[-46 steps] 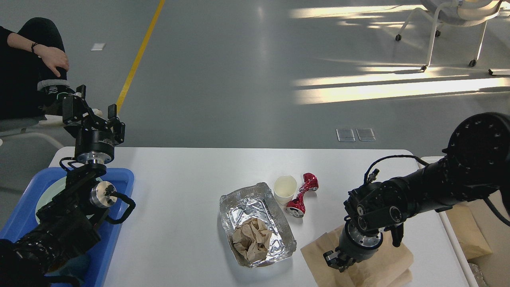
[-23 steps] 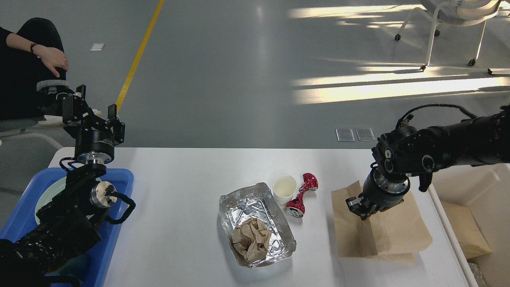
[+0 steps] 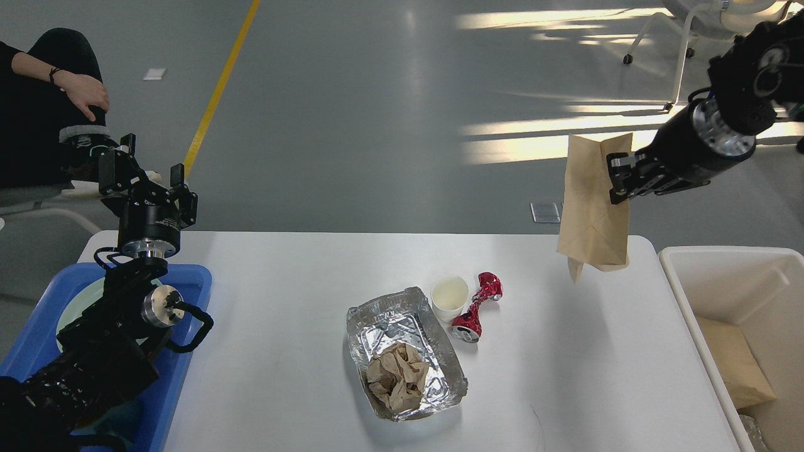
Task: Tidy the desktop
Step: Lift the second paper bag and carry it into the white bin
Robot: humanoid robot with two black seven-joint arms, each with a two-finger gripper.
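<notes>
Right gripper (image 3: 619, 179) jaws clamped on flat brown paper bag (image 3: 593, 207), hanging above far right corner of large white rectangular desktop (image 3: 282, 351). Left gripper (image 3: 146, 172) jaws apart, empty, above blue plastic tray (image 3: 188, 282). Crumpled foil container (image 3: 402, 351), white paper cup (image 3: 450, 296), crushed red can (image 3: 476, 307) mid-desktop.

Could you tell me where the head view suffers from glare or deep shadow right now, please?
Head view: sunlight stripes glare on the floor behind the paper bag; the foil tray glints mildly; the left claw is dark against the grey floor; the desktop is evenly lit.
</notes>
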